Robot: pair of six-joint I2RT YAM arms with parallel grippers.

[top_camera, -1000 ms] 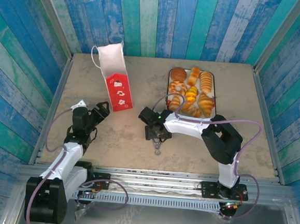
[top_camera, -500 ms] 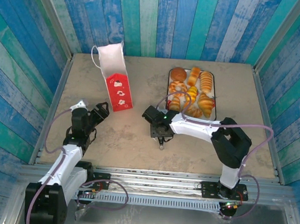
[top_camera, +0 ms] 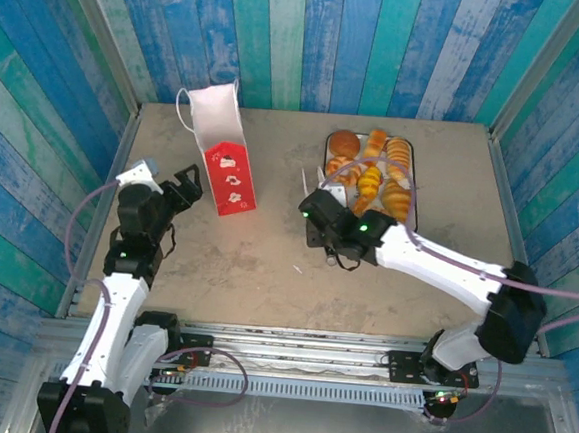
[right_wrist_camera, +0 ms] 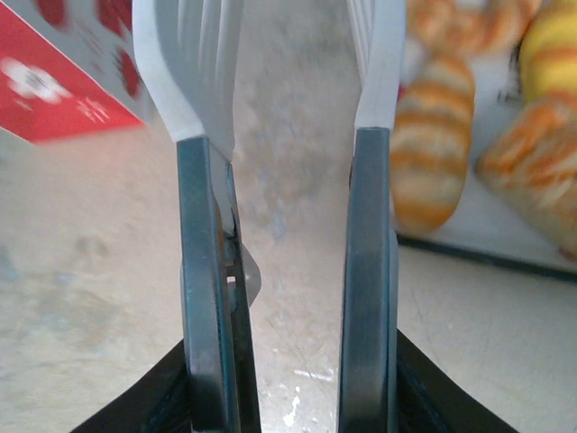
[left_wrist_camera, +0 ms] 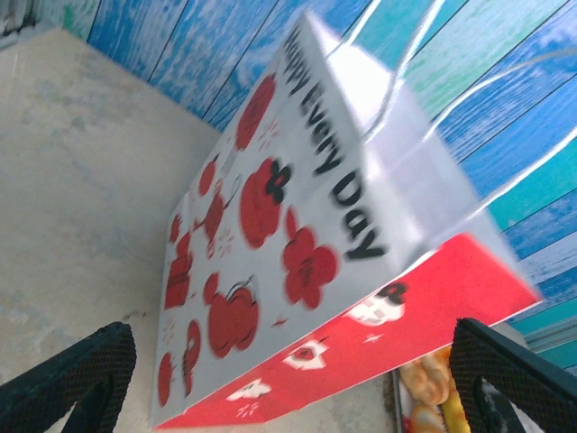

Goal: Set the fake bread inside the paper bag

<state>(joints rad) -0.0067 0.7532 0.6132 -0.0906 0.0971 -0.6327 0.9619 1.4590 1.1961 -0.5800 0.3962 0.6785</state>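
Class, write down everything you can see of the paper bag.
The paper bag is tall, narrow paper: a white face with red flowers and black "Happy Every Day" lettering, a red-bottomed side with small white marks, thin white loop handles. It stands upright on the table, far left, with the open left gripper near but apart.

Paper bag left-rear on table; fake bread on tray to its right, apart

Place: a staged robot lab booth is showing.
Walls: blue and teal painted planks are enclosing a beige table on three sides.
Near edge: a metal rail is carrying two arm bases.
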